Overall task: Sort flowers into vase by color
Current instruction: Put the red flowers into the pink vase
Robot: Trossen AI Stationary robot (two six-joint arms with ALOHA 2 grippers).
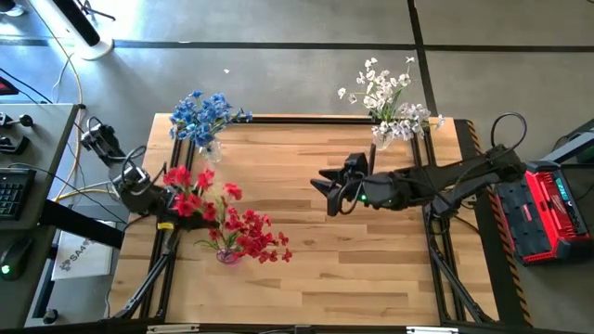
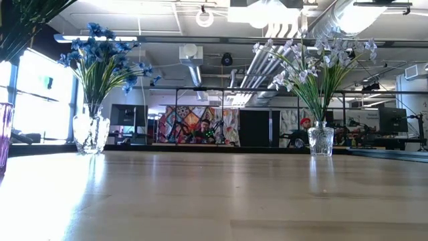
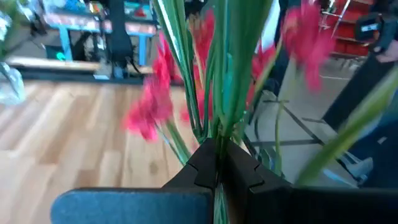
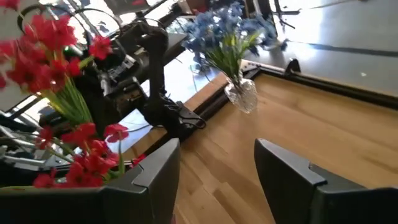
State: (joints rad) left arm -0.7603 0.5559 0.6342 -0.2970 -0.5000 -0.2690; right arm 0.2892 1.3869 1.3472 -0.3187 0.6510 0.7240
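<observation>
My left gripper [image 1: 165,206] is at the table's left edge, shut on a red flower spray [image 1: 192,188] with green stems [image 3: 217,93]. More red flowers [image 1: 249,237] stand in a purple vase [image 1: 227,254] near the left front. Blue flowers [image 1: 200,111] stand in a glass vase [image 2: 90,134] at the far left. White flowers [image 1: 385,88] stand in a glass vase [image 2: 321,141] at the far right. My right gripper [image 1: 327,193] hovers open over the middle of the table, touching nothing, its fingers pointing toward the left side [image 4: 217,168]. My left gripper pinches a bundle of the red spray's green stems [image 3: 216,134] between its two fingers [image 3: 202,163]. The stems run on straight past the fingertips, and the red blossoms [image 3: 149,109] stand beyond them. The spray is lifted clear of the table.
Bare wooden tabletop [image 1: 371,260] lies open across the middle and the near right. Black frame rails [image 1: 436,250] border the table's sides. A red and black case [image 1: 548,209] sits off the right edge, and a desk with a keyboard [image 1: 11,190] stands off the left.
</observation>
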